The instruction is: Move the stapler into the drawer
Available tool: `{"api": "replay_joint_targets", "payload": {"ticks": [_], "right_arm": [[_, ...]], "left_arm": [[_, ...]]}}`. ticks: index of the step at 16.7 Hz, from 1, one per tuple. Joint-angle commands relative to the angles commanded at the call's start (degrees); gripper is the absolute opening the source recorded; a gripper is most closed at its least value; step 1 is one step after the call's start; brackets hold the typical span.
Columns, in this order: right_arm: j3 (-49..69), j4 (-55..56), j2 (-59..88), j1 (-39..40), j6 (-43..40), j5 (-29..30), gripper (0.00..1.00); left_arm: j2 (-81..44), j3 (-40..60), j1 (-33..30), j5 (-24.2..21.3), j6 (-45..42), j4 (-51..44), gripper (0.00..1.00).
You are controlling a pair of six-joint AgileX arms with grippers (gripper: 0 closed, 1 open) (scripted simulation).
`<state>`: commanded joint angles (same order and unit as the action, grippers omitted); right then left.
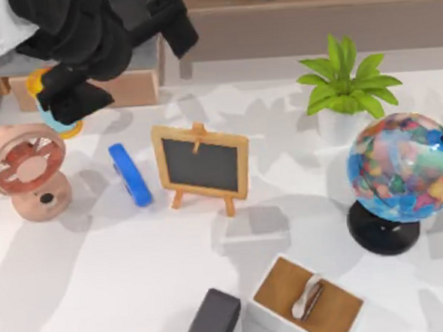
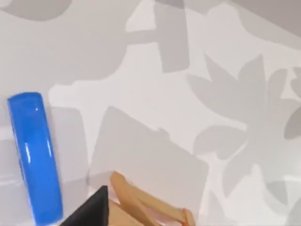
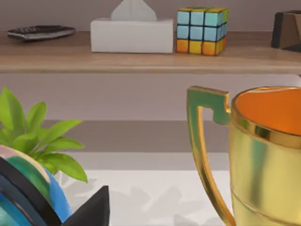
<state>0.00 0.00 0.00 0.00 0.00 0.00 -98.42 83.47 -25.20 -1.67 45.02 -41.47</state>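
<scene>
The stapler (image 1: 129, 174) is a glossy blue bar lying flat on the white table, between the pink fan and the chalkboard. It also appears in the left wrist view as the stapler (image 2: 35, 155), with nothing touching it. The drawer (image 1: 126, 89) stands pulled out at the back left, its tan front panel facing the table and much of its grey inside hidden under my left arm. My left gripper (image 1: 74, 100) hovers over the drawer's front right part, behind the stapler and apart from it. My right arm is parked at the table's right, beside the globe.
A small chalkboard easel (image 1: 201, 163) stands just right of the stapler, a pink fan (image 1: 26, 170) to its left. A globe (image 1: 402, 170) and a potted plant (image 1: 345, 91) fill the right side. A dark grey block (image 1: 212, 321) and a brown-topped white box (image 1: 309, 303) sit at the front.
</scene>
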Motion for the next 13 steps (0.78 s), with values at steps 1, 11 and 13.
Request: {"api": "replay_joint_targets", "payload": {"ticks": [1, 11, 13], "right_arm": [[0.0, 0.0, 0.0, 0.0, 0.0, 0.0, 1.00], [0.0, 0.0, 0.0, 0.0, 0.0, 0.0, 1.00], [0.0, 0.0, 0.0, 0.0, 0.0, 0.0, 1.00]], "left_arm": [[-4.7, 2.6, 0.1, 0.2, 1.1, -3.1, 1.00], [-26.9, 14.6, 3.8, 2.1, 3.9, -20.9, 1.00], [-26.9, 14.6, 3.8, 2.1, 3.9, -20.9, 1.00]]}}
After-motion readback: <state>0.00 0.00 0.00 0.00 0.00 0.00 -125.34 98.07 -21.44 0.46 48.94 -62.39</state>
